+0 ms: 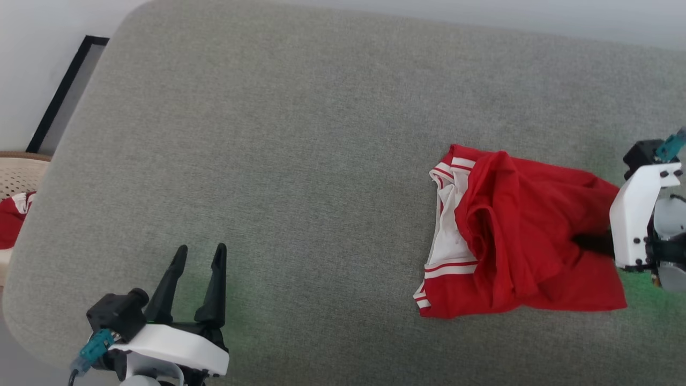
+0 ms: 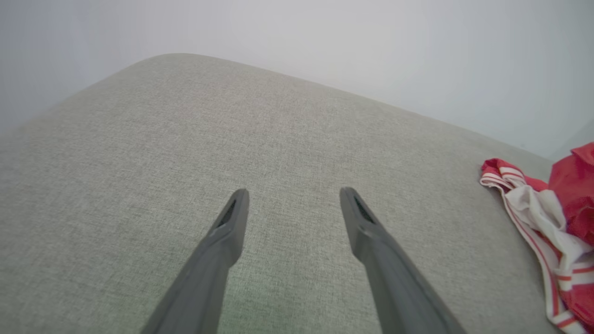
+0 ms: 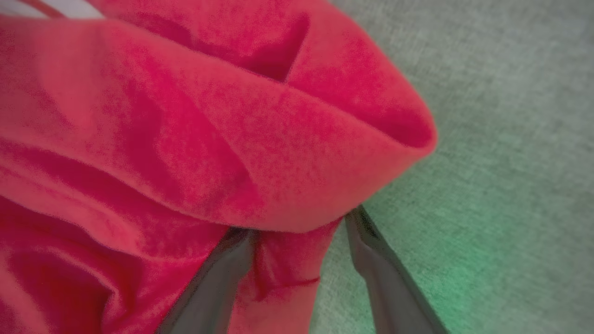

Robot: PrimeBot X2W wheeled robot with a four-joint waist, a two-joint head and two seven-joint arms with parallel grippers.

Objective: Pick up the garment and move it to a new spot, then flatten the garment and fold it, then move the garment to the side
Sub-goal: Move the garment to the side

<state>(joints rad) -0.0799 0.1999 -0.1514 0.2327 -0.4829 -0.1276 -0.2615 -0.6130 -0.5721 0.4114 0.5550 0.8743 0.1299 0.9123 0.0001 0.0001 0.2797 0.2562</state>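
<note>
- Two dark fingers of the right gripper [image 3: 301,222] are seen closest, in the right wrist view. They are held wide apart, with a bit of red cloth between them. Their tips are hidden under a fat red fold, and no tight pinch is seen.
- Around those fingers, the garment [image 1: 530,241] is laid in a loose, bunched heap. It is found on the right part of the grey cushion [image 1: 295,161], with its white sleeve ends and stripes turned to the left.
- Its cloth is judged to be soft, light and floppy. It is expected to sag and bend when lifted, and it cannot be broken.
- A thick fold or a hem is judged the best place to be held. A single thin layer could be lost from the smooth fingers.
- Far off to the left, the left gripper [image 1: 201,249] is held open and empty over bare cushion, well apart from the garment.
- One garment is counted.
- Two grippers are counted.
- One cushion is counted.
- One pale basket [image 1: 21,171] is seen at the left edge, and one small red and white cloth [image 1: 10,220] is seen by it. It cannot be told if that cloth is inside the basket.
</note>
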